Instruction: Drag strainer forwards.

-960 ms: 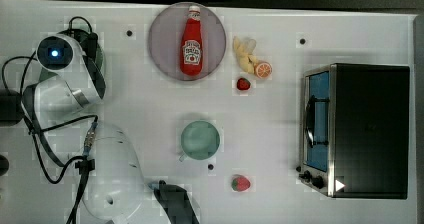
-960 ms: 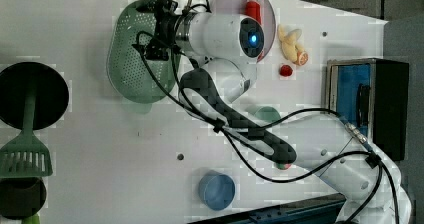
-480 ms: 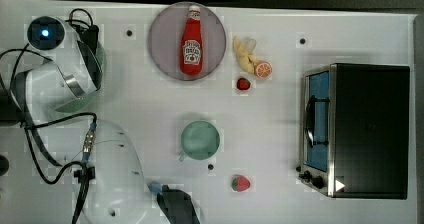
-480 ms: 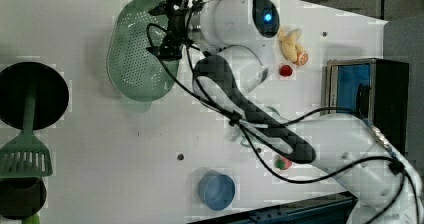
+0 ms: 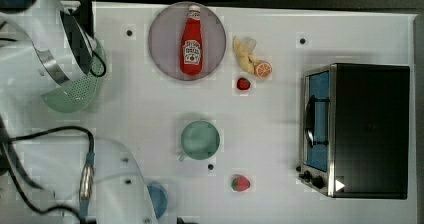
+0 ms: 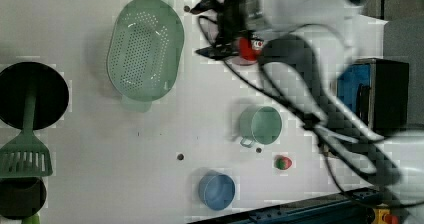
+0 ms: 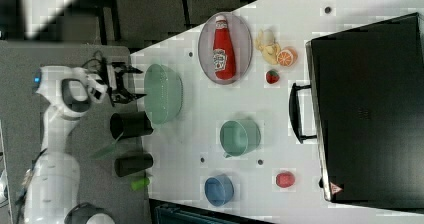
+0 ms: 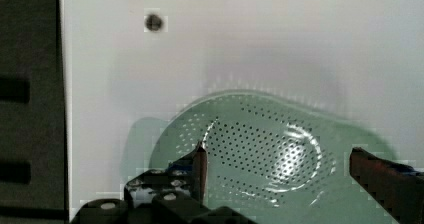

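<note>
The strainer [image 6: 145, 49] sits near the white table's [image 6: 150, 174] far corner at the left view's upper left, beside a black pan [image 6: 32, 95] holding a green spatula [image 6: 25, 156]. The gripper [image 8: 277, 166], jaws spread wide and empty, hangs over its bowl, higher than a second ago. A green mug [image 6: 261, 125] and blue cup [image 6: 216, 190] stand well apart.

Arm [image 5: 45, 49] hides most of the strainer [image 5: 82, 91] in the top view — only one rim shows.
</note>
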Controlling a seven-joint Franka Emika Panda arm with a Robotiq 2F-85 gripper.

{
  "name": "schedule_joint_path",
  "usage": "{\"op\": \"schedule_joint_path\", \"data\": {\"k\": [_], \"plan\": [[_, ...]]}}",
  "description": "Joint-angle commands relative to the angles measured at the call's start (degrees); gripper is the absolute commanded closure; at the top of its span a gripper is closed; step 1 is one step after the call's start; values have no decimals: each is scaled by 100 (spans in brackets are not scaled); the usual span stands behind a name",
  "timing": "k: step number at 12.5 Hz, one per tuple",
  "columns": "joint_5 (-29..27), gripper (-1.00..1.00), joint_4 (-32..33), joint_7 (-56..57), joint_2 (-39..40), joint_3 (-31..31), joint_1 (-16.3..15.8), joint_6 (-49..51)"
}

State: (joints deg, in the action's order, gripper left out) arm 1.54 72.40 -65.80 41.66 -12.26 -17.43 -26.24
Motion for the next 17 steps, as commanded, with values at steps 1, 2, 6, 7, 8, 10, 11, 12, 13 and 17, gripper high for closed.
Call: {"op": "schedule_joint_path", "data": {"k": [1, 2, 6, 7, 8, 10, 11, 12, 13, 17], "plan": [[24, -100, 75, 1915, -379, 280, 442, 351], [23, -100, 194, 2427, -497, 358, 546, 388], [17, -100, 937, 3846, -1178, 682, 1043, 381], [17, -100, 1090, 4076, -1374, 749, 1171, 385], [17, -100, 1233, 4272, -1566, 825, 1299, 397], [17, -100, 1488, 4827, -1919, 943, 1534, 475], [12, -100, 1582, 5057, -2101, 996, 1646, 599], [7, -100, 1623, 5203, -2277, 1037, 1750, 788], [2, -100, 1625, 5213, -2440, 1066, 1839, 1027], [-10, -100, 1625, 5212, -2997, 1060, 1944, 1888]]}}
